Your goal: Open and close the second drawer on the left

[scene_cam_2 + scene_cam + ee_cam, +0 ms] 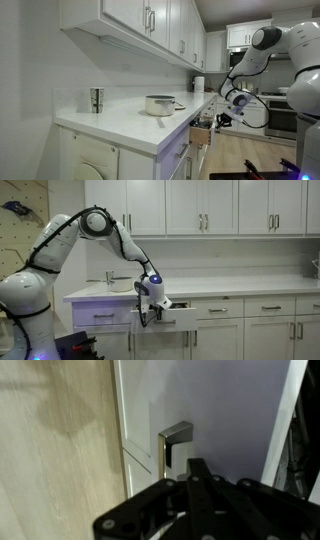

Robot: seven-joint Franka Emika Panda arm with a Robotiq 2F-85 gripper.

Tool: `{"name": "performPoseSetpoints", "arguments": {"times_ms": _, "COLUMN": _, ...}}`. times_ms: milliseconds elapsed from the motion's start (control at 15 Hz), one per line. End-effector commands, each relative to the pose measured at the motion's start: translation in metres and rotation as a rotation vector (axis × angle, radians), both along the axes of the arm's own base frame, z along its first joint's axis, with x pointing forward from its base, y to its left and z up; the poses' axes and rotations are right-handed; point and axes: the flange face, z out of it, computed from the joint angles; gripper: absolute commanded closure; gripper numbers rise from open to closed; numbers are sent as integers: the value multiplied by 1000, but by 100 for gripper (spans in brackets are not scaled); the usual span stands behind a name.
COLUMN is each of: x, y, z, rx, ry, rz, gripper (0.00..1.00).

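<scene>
Kitchen scene, items ordered by size. Wall cabinets (pixel 200 205) hang well above the pincer. The white table (pixel 230 283) runs just behind and above it, over a row of alike drawer fronts.

The arm (pixel 120 235) rises from its base to a high elbow. Its forearm then slopes down over the table's front edge to a white wrist (pixel 150 302), and the dark pincer hangs below that edge. In an exterior view the arm (pixel 270 45) reaches in from in front of the table, with the pincer (pixel 222 117) level with the drawer row.

The second drawer (pixel 180 314) stands pulled out from the row, its front forward of its neighbours and right at the pincer. Its open box (pixel 201 133) juts out beside the fingers.

A pot (pixel 160 104) and a metal cup (pixel 96 99) stand on the table, well apart from the pincer.

In the wrist view the pincer (pixel 197 468) has its jaws together, and nothing shows between them. The drawer's white flat front (pixel 140 410) fills the field just beyond the tips. The short silver handle (pixel 177 442) sits just beside the tips (whether they touch it cannot be told). A pale wood-grained surface (pixel 60 450) lies to the left of the drawer front.
</scene>
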Motion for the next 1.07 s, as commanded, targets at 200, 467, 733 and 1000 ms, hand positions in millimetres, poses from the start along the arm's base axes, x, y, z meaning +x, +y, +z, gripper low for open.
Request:
{"name": "performPoseSetpoints", "arguments": {"times_ms": 200, "x": 26, "y": 42, "z": -7, "rx": -12, "ry": -28, "rz": -3, "gripper": 100}}
{"name": "performPoseSetpoints", "arguments": {"times_ms": 467, "x": 36, "y": 70, "z": -15, "rx": -45, "ry": -38, "rz": 35, "gripper": 100}}
{"name": "performPoseSetpoints", "arguments": {"times_ms": 733, "x": 41, "y": 94, "z": -17, "rx": -59, "ry": -54, "rz": 65, "gripper": 100}}
{"name": "performPoseSetpoints", "arguments": {"times_ms": 1000, "x": 49, "y": 109, "z": -13, "rx": -18, "ry": -76, "rz": 52, "gripper": 100}}
